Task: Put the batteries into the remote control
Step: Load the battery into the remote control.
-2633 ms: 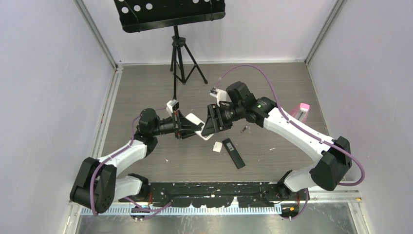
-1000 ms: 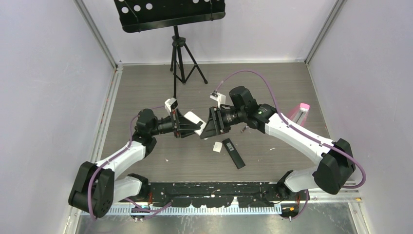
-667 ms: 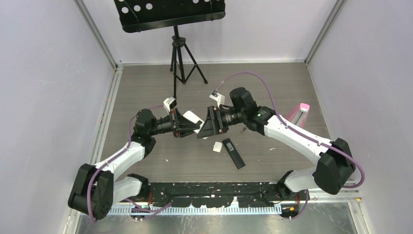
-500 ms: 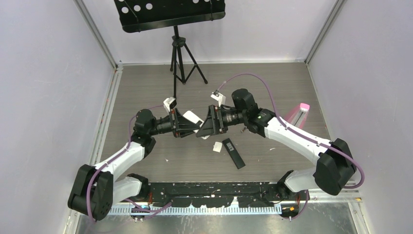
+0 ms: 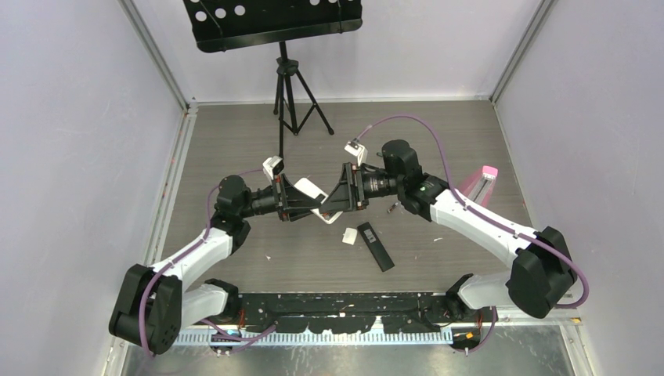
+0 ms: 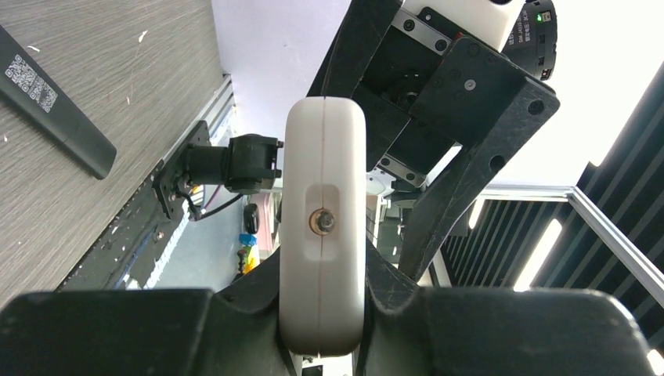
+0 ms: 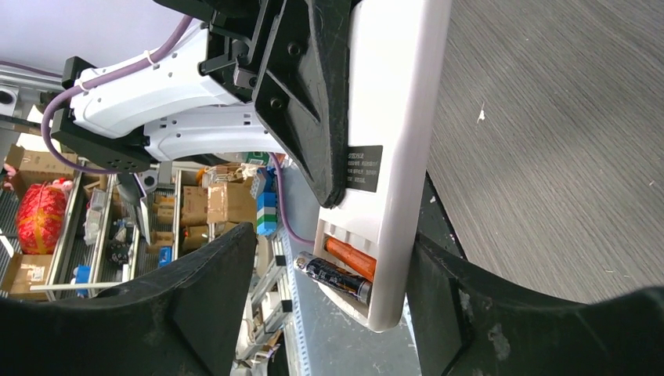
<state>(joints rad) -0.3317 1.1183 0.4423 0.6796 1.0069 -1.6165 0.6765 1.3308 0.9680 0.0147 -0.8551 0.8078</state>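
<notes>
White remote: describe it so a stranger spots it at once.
Above the middle of the table, where the arms meet, the left gripper holds the white remote. It shows an orange battery in its open bay; the black remote lies flat.

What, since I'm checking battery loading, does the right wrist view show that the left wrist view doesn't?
Only the right wrist view: the open compartment holding an orange battery and a dark battery. Only the left wrist view: the white remote seen end-on, plus the black remote lying on the table. Both: that white remote clamped in the left tool.
</notes>
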